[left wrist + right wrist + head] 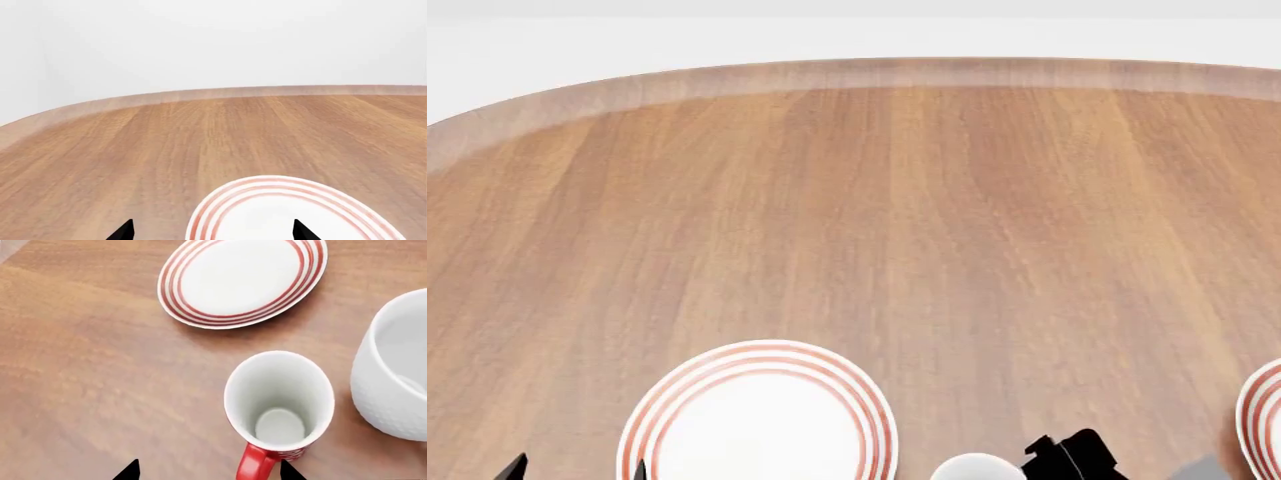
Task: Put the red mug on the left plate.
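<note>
We are on the approach: our right gripper [208,471], jaws spread and empty, hovers over the red mug [279,407] standing on the table [87,390], the right plate at its eleven o'clock, so next we lower and pinch.

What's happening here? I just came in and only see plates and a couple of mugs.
A two-armed robot is working at a wooden table. Its right gripper hovers open over the red mug, near the handle, without gripping it. The mug stands upright on the table beside a larger white mug, not on a plate. The left plate is empty, with the left gripper open at its left edge.
</note>
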